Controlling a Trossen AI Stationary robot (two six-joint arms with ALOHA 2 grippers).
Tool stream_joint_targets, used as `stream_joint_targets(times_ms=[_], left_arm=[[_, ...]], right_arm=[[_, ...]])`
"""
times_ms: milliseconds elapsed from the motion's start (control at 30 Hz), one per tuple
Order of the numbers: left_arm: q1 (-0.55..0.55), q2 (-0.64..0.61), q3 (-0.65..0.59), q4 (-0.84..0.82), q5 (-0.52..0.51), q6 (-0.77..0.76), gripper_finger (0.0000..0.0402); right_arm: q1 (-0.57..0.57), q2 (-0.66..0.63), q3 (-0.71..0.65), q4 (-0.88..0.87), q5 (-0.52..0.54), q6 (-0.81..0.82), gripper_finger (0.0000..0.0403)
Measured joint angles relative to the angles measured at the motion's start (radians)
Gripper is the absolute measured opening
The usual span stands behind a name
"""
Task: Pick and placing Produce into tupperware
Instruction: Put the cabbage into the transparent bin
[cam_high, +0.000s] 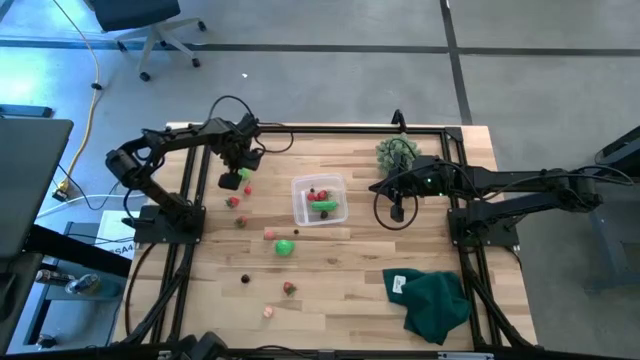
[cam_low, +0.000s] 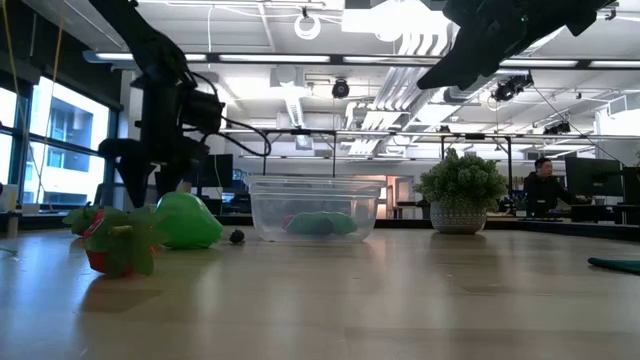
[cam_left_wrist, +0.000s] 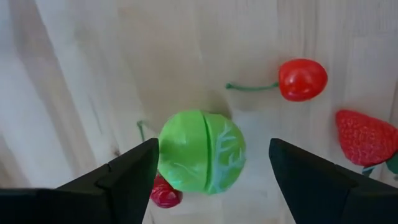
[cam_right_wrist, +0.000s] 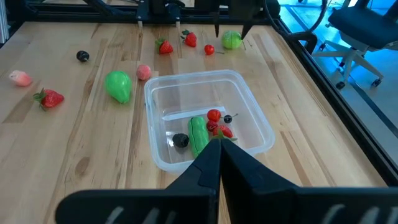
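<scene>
My left gripper is open near the table's far left, its fingers standing on either side of a bright green ball that rests on the wood. A red cherry and a strawberry lie close by. In the high view this gripper is left of the clear tupperware. The tupperware holds a green elongated piece, red bits and a dark berry. My right gripper is shut and empty, raised above the table just right of the tupperware.
More produce lies scattered toward the near side: a green ball, a strawberry, pink bits and a dark berry. A bushy potted plant stands at the far edge. A dark green cloth lies near right.
</scene>
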Motion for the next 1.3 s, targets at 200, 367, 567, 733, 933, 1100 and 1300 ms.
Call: stream_joint_targets(times_ms=[200, 367, 567, 733, 933, 1100, 1300], left_arm=[[0.000, 0.041, 0.000, 0.009, -0.002, -0.009, 0.0296], [0.000, 0.068, 0.000, 0.011, -0.012, -0.038, 0.0296], [0.000, 0.069, 0.000, 0.011, -0.014, -0.052, 0.0296], [0.000, 0.069, 0.000, 0.010, -0.014, -0.069, 0.0296], [0.000, 0.069, 0.000, -0.008, -0.036, -0.106, 0.0296], [0.000, 0.069, 0.000, -0.008, -0.037, -0.113, 0.0296], [0.000, 0.069, 0.000, 0.005, -0.035, -0.113, 0.0296]], right_arm=[[0.000, 0.000, 0.000, 0.000, 0.000, 0.000, 0.0002], [0.000, 0.000, 0.000, 0.000, 0.000, 0.000, 0.0002], [0.000, 0.000, 0.000, 0.000, 0.000, 0.000, 0.0002], [0.000, 0.000, 0.000, 0.000, 0.000, 0.000, 0.0002], [0.000, 0.000, 0.000, 0.000, 0.000, 0.000, 0.0002], [0.000, 0.000, 0.000, 0.000, 0.000, 0.000, 0.0002], [0.000, 0.000, 0.000, 0.000, 0.000, 0.000, 0.0002]])
